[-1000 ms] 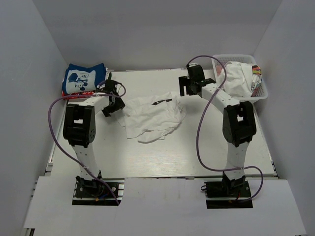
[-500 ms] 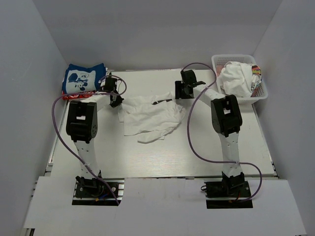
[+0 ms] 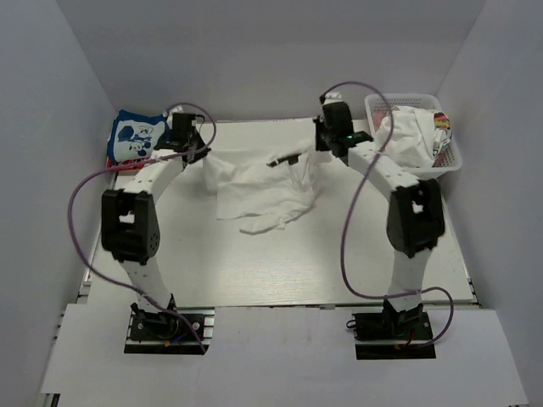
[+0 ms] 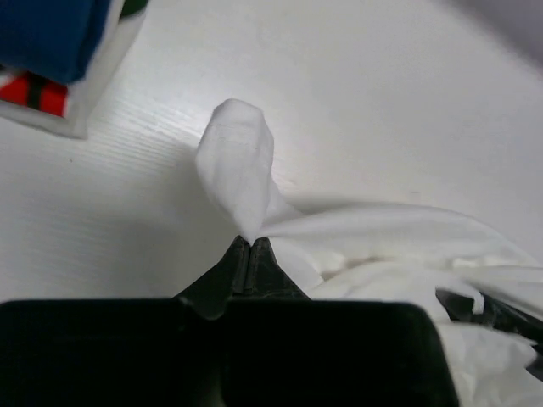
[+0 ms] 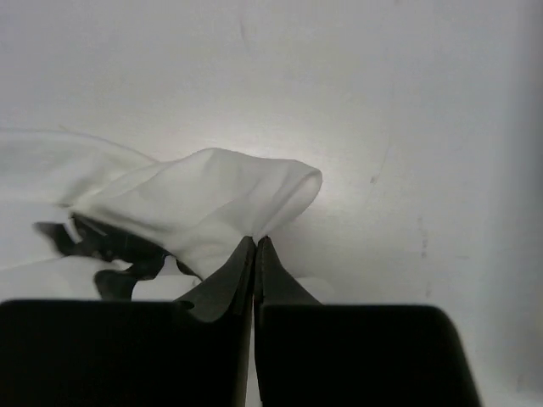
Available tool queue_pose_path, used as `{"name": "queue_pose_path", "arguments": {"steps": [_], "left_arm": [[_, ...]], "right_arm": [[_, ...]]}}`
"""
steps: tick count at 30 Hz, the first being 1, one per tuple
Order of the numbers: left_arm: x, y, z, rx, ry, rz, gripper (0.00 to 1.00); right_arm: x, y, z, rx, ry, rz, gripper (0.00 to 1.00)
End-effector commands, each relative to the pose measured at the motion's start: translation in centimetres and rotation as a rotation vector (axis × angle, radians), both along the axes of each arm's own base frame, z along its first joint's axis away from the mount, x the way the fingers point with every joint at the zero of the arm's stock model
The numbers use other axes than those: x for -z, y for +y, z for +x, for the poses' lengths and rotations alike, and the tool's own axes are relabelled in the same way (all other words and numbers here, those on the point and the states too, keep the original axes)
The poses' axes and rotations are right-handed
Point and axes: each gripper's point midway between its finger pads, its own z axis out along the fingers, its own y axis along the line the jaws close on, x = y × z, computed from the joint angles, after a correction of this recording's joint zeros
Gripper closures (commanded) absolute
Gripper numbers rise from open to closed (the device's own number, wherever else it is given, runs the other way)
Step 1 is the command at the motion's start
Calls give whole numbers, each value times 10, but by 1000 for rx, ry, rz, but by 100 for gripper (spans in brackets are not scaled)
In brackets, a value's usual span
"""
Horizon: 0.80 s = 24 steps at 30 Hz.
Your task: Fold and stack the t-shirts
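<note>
A crumpled white t-shirt point(image 3: 259, 191) lies mid-table, its back edge stretched between both grippers. My left gripper point(image 3: 204, 155) is shut on the shirt's left corner, and the left wrist view shows the tips point(image 4: 249, 243) pinching a raised fold of white cloth point(image 4: 237, 161). My right gripper point(image 3: 316, 153) is shut on the right corner, where the right wrist view shows its tips point(image 5: 255, 241) clamping a white fold point(image 5: 212, 199). A folded blue t-shirt with white print point(image 3: 138, 136) tops a stack at the back left, with a red one point(image 3: 114, 159) beneath it.
A white basket point(image 3: 454, 151) at the back right holds another white t-shirt point(image 3: 407, 136) and some colourful cloth point(image 3: 441, 123). Grey walls close in the table at the back and both sides. Purple cables loop off both arms.
Both grippers have closed on the white t-shirt's back corners. The arms have then drawn back, lifting and stretching that edge toward the rear of the table.
</note>
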Motion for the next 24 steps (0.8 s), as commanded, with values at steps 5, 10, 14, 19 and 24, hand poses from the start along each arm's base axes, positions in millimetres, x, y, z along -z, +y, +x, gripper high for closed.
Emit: {"name": "queue_pose_path", "arguments": {"steps": [5, 10, 14, 19, 24], "left_arm": [[-284, 20, -95, 14, -680, -7, 100], [-400, 41, -197, -15, -988, -19, 100], [-482, 51, -280, 0, -1208, -32, 100], [-536, 61, -343, -8, -1351, -30, 100], [-579, 68, -390, -17, -1462, -31, 100]], "right_arm": [[-299, -53, -81, 24, -668, 128, 100], [-412, -85, -177, -10, -935, 236, 100], [-483, -105, -251, -63, -1123, 312, 100], [-554, -129, -328, -109, -1317, 329, 100], [-588, -138, -364, -137, -1412, 341, 100]]}}
